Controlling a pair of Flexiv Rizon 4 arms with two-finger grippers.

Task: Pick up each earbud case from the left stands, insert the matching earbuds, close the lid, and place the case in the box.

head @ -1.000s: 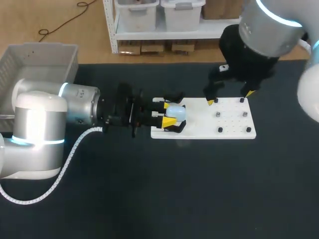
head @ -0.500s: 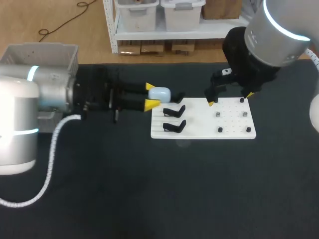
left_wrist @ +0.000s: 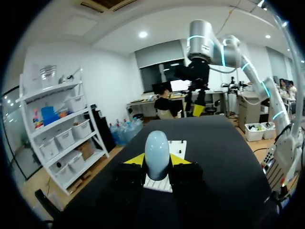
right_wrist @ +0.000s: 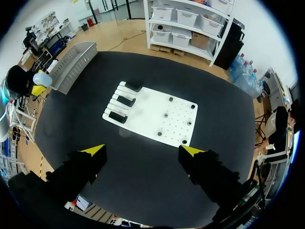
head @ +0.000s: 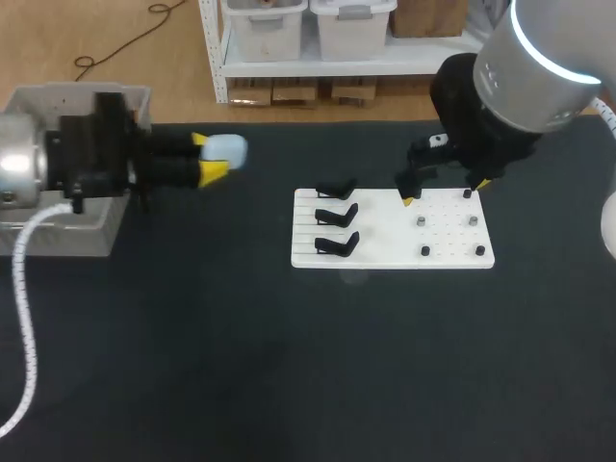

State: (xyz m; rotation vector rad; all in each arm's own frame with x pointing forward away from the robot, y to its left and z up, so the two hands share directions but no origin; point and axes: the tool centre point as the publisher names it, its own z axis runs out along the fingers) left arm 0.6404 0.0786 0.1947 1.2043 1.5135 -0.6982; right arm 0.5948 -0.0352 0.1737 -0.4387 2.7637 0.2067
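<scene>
left gripper [head: 207, 157] clamped on the pale blue earbud case [head: 228, 149], held up over the black table [head: 289, 366], to the right of the grey box [head: 87, 96]

detail: in the left wrist view both yellow tips of the left gripper [left_wrist: 157, 160] press the earbud case [left_wrist: 157, 149] from either side, rounded end pointing out ahead. the table is a plain matte black top. the white board [head: 385, 241] sits mid-table, well apart from the case, with three black stands [head: 335, 214] in a column on its left part and a few small studs [head: 421, 222] on its right part. right gripper [head: 445, 191] hangs over the board's far edge, fingers spread wide with nothing between them. from the right wrist the right gripper [right_wrist: 143, 150] looks down on the board [right_wrist: 152, 117], with the box [right_wrist: 71, 59] off at the table's edge.
</scene>
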